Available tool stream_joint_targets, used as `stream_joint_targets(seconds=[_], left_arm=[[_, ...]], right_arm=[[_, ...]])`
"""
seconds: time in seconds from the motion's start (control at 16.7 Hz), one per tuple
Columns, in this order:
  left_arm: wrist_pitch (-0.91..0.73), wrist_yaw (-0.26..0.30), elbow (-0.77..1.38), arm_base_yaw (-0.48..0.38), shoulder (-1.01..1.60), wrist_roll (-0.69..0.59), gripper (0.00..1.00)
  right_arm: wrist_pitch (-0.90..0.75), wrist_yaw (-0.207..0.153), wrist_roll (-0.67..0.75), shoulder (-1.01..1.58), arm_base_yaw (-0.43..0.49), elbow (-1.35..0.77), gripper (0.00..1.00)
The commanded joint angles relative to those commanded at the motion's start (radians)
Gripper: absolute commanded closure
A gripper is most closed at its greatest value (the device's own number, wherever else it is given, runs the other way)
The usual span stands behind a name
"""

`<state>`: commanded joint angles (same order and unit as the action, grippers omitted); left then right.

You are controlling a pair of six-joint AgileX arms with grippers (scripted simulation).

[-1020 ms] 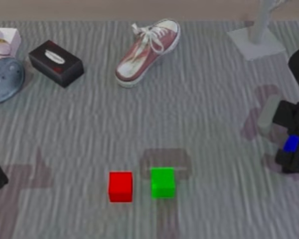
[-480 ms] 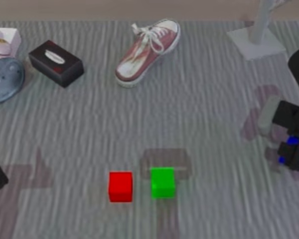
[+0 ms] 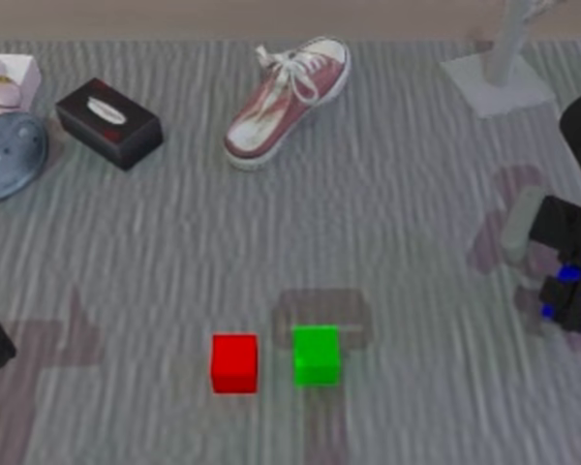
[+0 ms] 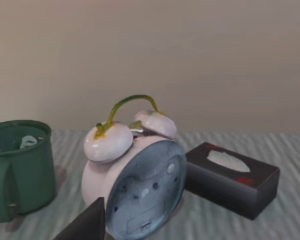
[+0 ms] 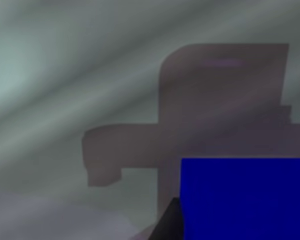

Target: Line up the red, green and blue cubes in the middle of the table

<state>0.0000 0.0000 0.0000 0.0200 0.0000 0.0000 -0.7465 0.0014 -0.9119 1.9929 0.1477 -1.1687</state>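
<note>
Since a second ago, right tool (image 3: pixel 573 295) has dropped slightly over blue cube (image 3: pixel 569 275); whether it grips, I cannot tell. Red cube (image 3: pixel 234 363) and green cube (image 3: pixel 317 355) unmoved, well apart from it.

Plain beige wall (image 4: pixel 190 55) behind tissue box (image 4: pixel 232 177); tan strip beyond far table edge, even light.

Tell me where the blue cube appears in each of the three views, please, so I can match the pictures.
Top view: the blue cube shows only as small blue patches under the right gripper, near the table's right edge.
Left wrist view: not in it.
Right wrist view: it fills the corner close to the camera.
Shared landmark: the darker T-shaped patch on the table beside the cube, seen in the top and right wrist views.
</note>
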Motion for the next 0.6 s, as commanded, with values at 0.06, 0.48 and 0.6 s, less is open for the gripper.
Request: stream_joint_targets(seconds=[0.06,0.48,0.6], left_arm=[[0.000,0.000,0.000,0.000,0.000,0.000,0.00],[0.000,0.000,0.000,0.000,0.000,0.000,0.00],[0.000,0.000,0.000,0.000,0.000,0.000,0.00]], right_arm=[[-0.014,-0.004,0.008,-0.016,-0.001,-0.001,1.00],[-0.217,-0.005,0.003,-0.094,0.006,-0.114,1.00],[-0.266,-0.004,0.004,-0.122,0.007,-0.144,1.00]])
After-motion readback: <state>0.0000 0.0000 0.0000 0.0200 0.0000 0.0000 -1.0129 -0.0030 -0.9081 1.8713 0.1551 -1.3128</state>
